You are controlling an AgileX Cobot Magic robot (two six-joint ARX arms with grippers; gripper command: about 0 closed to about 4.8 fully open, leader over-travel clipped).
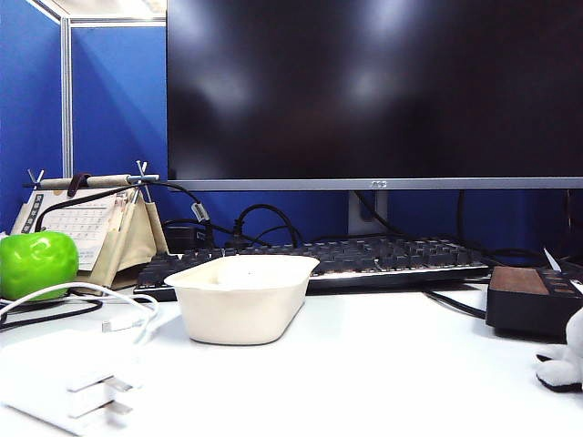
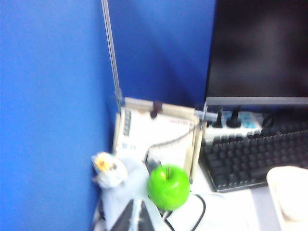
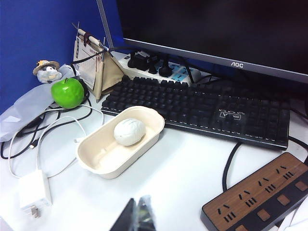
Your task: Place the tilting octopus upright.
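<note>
The octopus (image 3: 129,131) shows in the exterior view as a pale plush with black-edged tentacles at the right edge; I cannot make out its eyes. In the exterior view only part of it shows, outside the white tray. My right gripper (image 3: 136,211) is shut with nothing in it, hovering over bare desk well short of the tray. My left gripper (image 2: 135,216) is also shut and holds nothing, off by the blue wall near the green apple (image 2: 168,186), with only a corner of the tray (image 2: 288,192) in its view. Neither gripper appears in the exterior view.
A black keyboard (image 1: 364,257) and a monitor stand behind the tray. A desk calendar (image 1: 86,223), a green apple (image 1: 36,262), white cables and a charger (image 1: 68,382) lie left. A brown power strip (image 3: 262,195) lies right, and the octopus sits at the exterior view's right edge.
</note>
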